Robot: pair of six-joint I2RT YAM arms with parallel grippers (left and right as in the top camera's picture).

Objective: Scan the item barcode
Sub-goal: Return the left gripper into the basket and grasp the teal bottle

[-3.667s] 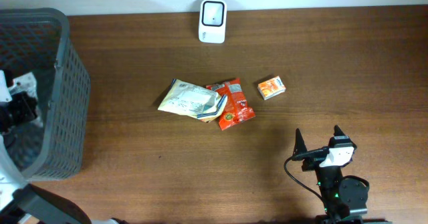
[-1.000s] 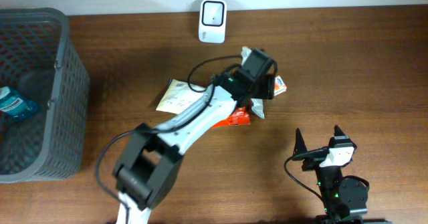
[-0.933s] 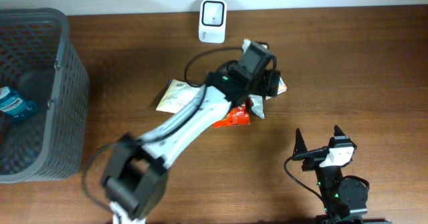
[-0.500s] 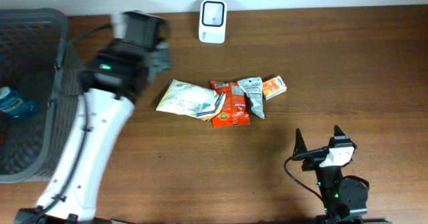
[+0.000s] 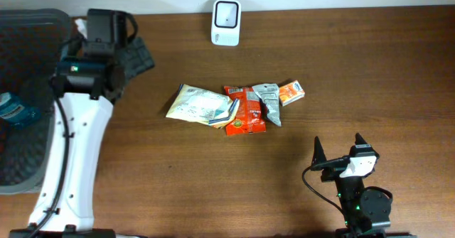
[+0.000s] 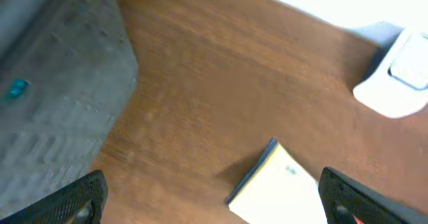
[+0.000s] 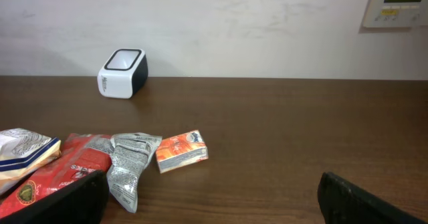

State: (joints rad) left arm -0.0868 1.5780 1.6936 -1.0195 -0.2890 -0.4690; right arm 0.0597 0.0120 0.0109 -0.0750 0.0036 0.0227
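Here, the left gripper (image 5: 135, 59) hovers open beside the basket (image 5: 28, 15) rim.

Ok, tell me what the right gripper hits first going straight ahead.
Probably nothing on the table: the right gripper points across bare wood toward the back wall. The orange box lies left of that line, though depth is unclear.

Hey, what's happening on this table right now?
Nothing is held at the moment. The left tool hangs open and empty beside the grey basket, where a blue packet lies. The right tool sits open at the front, touching nothing. A yellow packet, red packet, silver packet and small orange box lie in the middle, with the white scanner at the back.
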